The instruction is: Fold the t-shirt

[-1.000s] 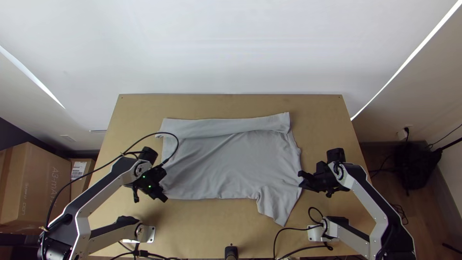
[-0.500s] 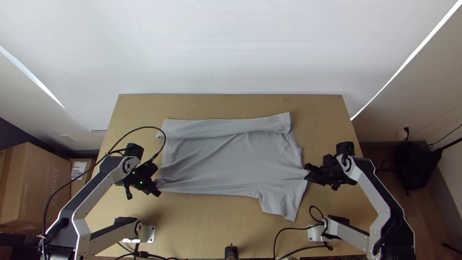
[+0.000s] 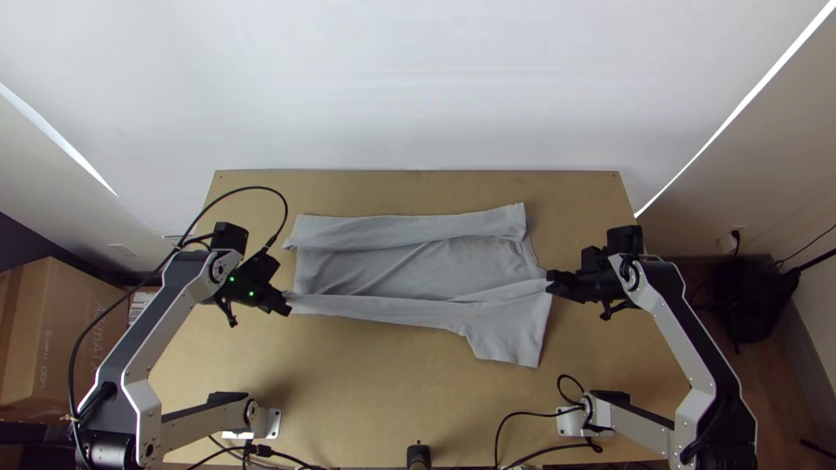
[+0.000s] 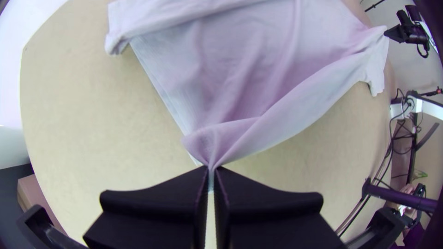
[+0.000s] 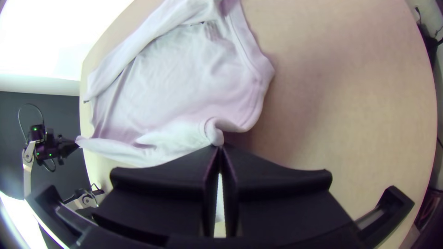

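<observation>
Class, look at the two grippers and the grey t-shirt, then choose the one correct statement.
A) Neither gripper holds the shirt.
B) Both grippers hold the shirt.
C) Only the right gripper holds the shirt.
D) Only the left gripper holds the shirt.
B: the left gripper and the right gripper each pinch cloth of the t-shirt between their fingers.

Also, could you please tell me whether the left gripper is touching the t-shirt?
Touching; the left wrist view shows the t-shirt pinched between the left gripper's fingertips.
</observation>
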### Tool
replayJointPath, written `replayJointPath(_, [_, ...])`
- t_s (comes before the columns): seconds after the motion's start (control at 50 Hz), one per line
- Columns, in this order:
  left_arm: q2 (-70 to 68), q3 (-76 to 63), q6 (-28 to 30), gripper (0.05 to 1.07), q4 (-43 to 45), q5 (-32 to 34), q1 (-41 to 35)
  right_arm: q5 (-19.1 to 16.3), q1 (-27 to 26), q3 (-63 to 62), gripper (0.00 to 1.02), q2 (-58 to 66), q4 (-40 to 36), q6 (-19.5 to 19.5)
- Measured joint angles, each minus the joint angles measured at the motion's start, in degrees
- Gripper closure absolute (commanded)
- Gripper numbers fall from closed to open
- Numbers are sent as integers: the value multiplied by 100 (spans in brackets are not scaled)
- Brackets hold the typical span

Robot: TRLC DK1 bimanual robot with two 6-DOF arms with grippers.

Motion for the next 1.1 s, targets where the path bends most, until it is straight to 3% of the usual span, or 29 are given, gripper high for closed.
replayJointPath(0.5, [1731,2063,-234,104,129,111,343,-2,356,2138,100,2131,2,7])
replayJointPath(1.1, [4050,4854,-597,104,-203,258,420,-2,363,5694,100,5099,-616,474])
